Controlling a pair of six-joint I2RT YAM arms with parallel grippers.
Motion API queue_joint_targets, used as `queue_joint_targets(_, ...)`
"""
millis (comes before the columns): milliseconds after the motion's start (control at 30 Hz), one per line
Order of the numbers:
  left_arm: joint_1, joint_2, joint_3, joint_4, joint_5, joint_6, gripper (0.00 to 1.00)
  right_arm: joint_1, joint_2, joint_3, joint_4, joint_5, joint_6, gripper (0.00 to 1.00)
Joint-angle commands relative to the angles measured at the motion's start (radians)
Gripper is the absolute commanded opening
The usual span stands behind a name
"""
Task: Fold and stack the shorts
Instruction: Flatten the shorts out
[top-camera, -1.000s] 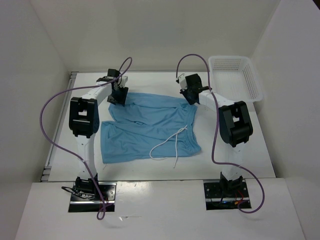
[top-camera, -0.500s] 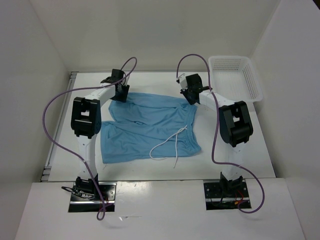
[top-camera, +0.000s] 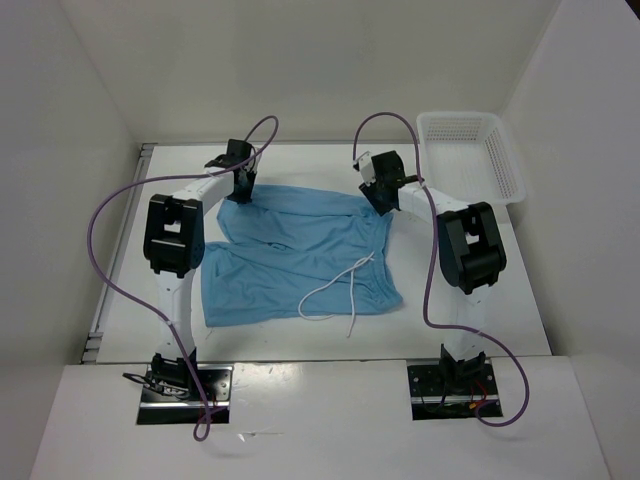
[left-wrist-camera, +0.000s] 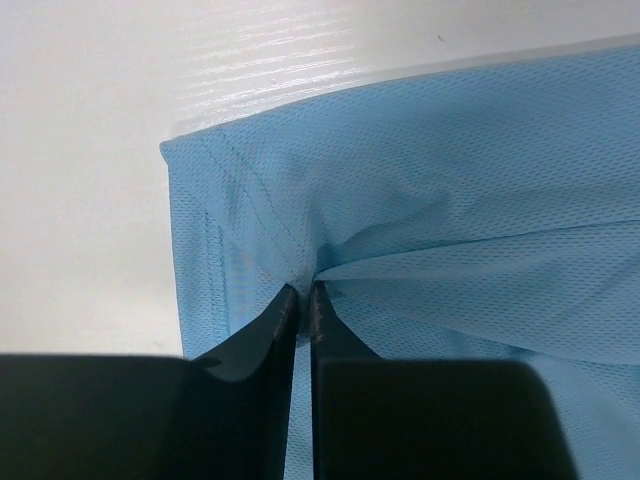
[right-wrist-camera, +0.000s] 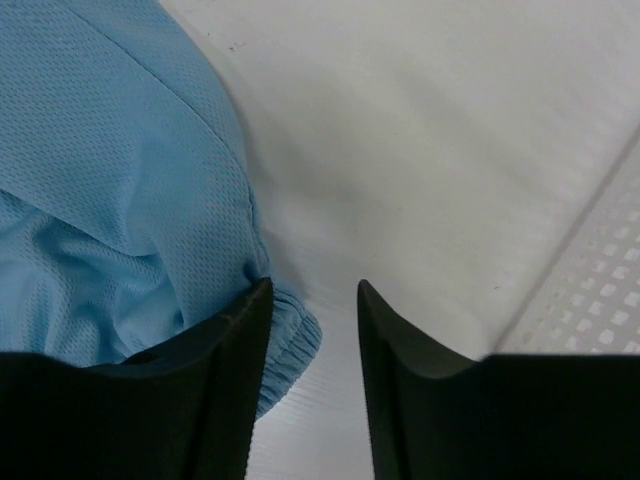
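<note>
The shorts (top-camera: 290, 260) are laid flat on the table (top-camera: 300, 160), white drawstring (top-camera: 335, 283) across them, their far-left hem corner pinched in the almost closed left gripper (left-wrist-camera: 303, 295), the right gripper (right-wrist-camera: 312, 290) held parted at the waistband edge, a white mesh basket (top-camera: 460, 120) set far right.

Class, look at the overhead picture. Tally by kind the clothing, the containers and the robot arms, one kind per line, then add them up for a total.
shorts: 1
white mesh basket: 1
robot arms: 2, the left arm and the right arm
Total: 4
</note>
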Motion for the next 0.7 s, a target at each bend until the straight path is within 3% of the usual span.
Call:
queue_joint_targets(0,0.003,-0.019,0.002,0.019,-0.012,0.003,0.09,-0.007,-0.032,-0.01,0.006,-0.033,-0.007,0.48)
queue_joint_targets(267,0.003,-0.039,0.002,0.01,-0.03,0.003,0.04,-0.107,-0.041,0.105,-0.13,-0.242,0.033,0.51)
queue_joint_targets(433,0.003,-0.049,0.021,0.001,-0.04,0.003,0.01,-0.127,-0.052,0.129,-0.249,-0.46,-0.004,0.51)
queue_joint_targets(667,-0.006,-0.049,0.051,0.001,-0.069,0.003,0.0,-0.137,-0.009,0.03,-0.183,-0.386,-0.013,0.65)
